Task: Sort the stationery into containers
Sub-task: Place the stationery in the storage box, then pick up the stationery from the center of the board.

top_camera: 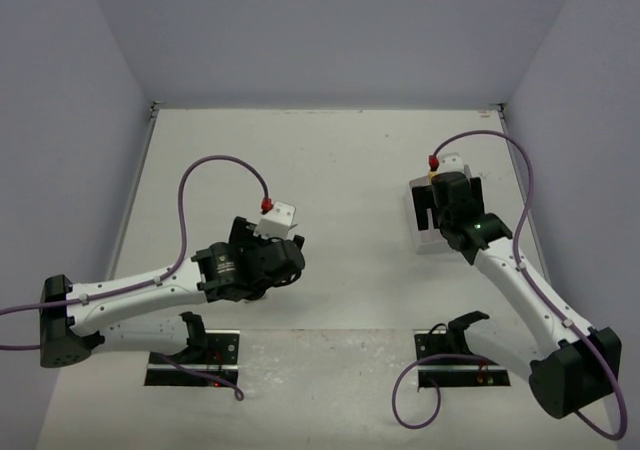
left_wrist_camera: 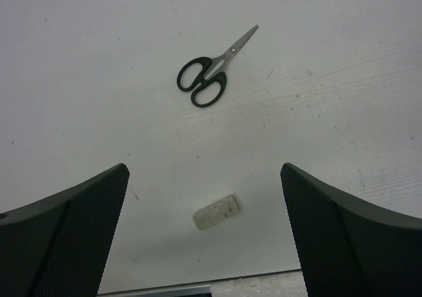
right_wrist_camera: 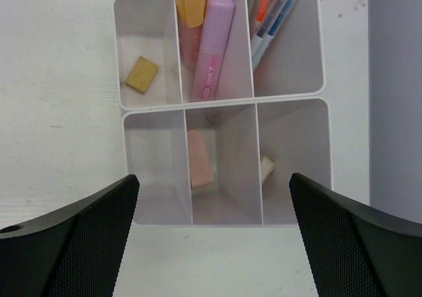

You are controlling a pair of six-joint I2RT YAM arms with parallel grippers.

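A white square plastic tray (right_wrist_camera: 125, 152), divided into 2 rows of 3 compartments, was taken as the landmark. In the right wrist view, the right gripper (right_wrist_camera: 214, 178) was held above the tray's near row with its black mesh-textured fingers (right_wrist_camera: 79, 244) spread wide and closed on no item. In the tray's far row, a small tan block eraser (right_wrist_camera: 141, 74) was seen lying flat in the left compartment. A marker with a yellow-orange cap (right_wrist_camera: 190, 6) and a pink marker (right_wrist_camera: 212, 46) were laid side by side and touching in the middle compartment. Several thin pens (right_wrist_camera: 273, 16) were leaned together in the right compartment. In the tray's near row, a pale pink block (right_wrist_camera: 200, 168) was lodged in the middle compartment, and a small whitish block (right_wrist_camera: 266, 169) was propped against the left divider of the right compartment. In the top view, the tray was placed toward the right side of the white table (top_camera: 340, 170), and the left gripper (left_wrist_camera: 203, 171) was positioned well to the left of it, well above the table. That gripper was also seen wide open, with nothing between its fingers. Outside the tray, on the table beneath the left gripper, a pair of black-handled scissors (left_wrist_camera: 208, 79) was laid flat with its blades shut. A small grey block eraser (left_wrist_camera: 216, 212) was lying near the scissors but apart from them, closer to the left gripper's fingers.
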